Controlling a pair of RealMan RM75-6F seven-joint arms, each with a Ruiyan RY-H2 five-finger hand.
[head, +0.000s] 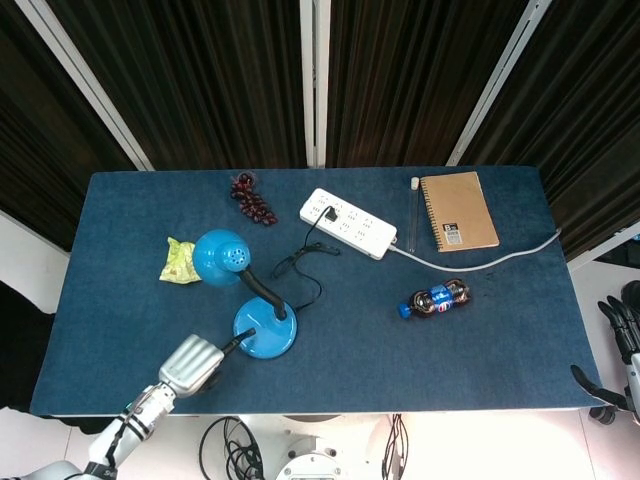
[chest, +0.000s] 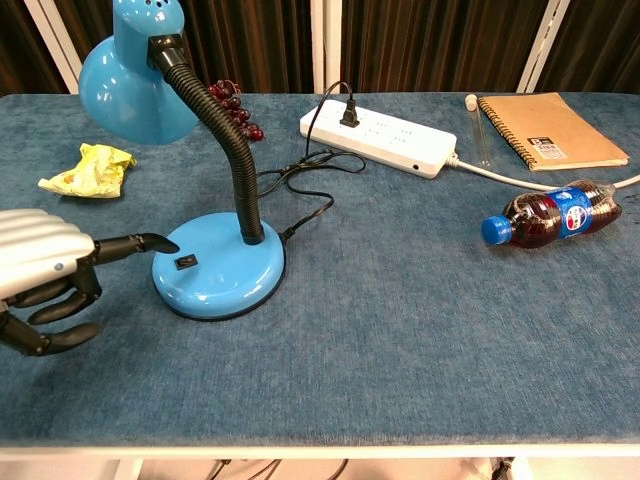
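Lamp: blue desk lamp (chest: 218, 262) stands upright, left of centre on the blue table (head: 480, 340); round base near the front edge, black gooseneck rising to a blue shade (head: 222, 255) that leans toward the left rear.
Switch: small dark switch (chest: 184, 264) on the base top, on the side facing the left hand.
Left hand: left hand (chest: 45, 268) hovers low at the front left, just beside the lamp base; one finger (chest: 140, 243) extended, tip at or just over the base rim near the switch, contact cannot be told; other fingers curled under, holding nothing.
Right hand: right hand (head: 622, 350) off the table's right edge, well apart from everything; dark fingers apart, empty.
Cord: black lamp cord (chest: 300, 180) loops behind the base and plugs into the white power strip (chest: 379, 137).
Wrapper: crumpled yellow wrapper (chest: 87, 170) left of the shade.
Grapes: dark grape bunch (head: 252, 200) at the rear.
Bottle: cola bottle (chest: 551, 214) on its side, right of centre, blue cap toward the lamp.
Notebook: brown spiral notebook (head: 458, 211) at right rear, with a clear tube (head: 413, 214) alongside its spiral edge.
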